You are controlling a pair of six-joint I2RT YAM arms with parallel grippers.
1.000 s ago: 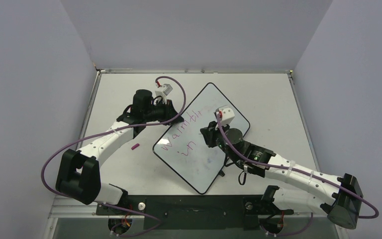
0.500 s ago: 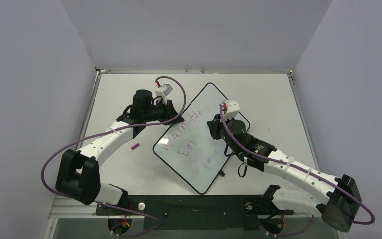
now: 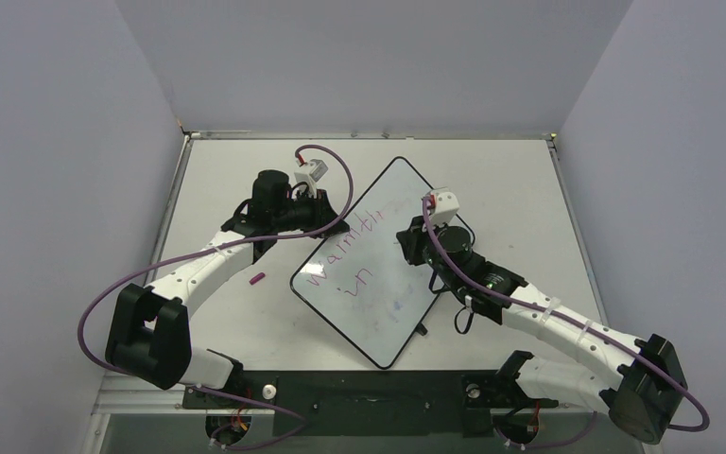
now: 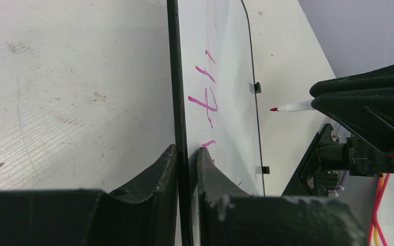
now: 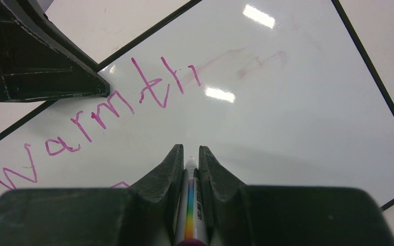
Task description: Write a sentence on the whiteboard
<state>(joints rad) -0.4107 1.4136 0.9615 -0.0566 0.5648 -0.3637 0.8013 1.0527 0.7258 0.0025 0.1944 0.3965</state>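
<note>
Whiteboard (image 3: 408, 194): held tilted and cornerwise, its gripped edge raised above the off-white surface (image 3: 510, 180), between the two arms; it has a glossy white face and a thin black rim.
Sentence (image 5: 102, 110): magenta handwriting on the board's left half, with "Warmth" on one line and "in" on the line under it.
Left end effector (image 4: 187, 149): fingers pressed together on the board's black rim, one on each side, close to the "th".
Right end effector (image 5: 190, 148): pinching a marker (image 5: 191, 197) and held over bare board below the "th". I cannot tell whether the tip touches the face.
Old smudges (image 5: 236, 61): faint pinkish streaks just beyond the "h".
Magenta piece (image 3: 258, 278): small and cap-like, on the surface left of the board's left corner, apart from it.
</note>
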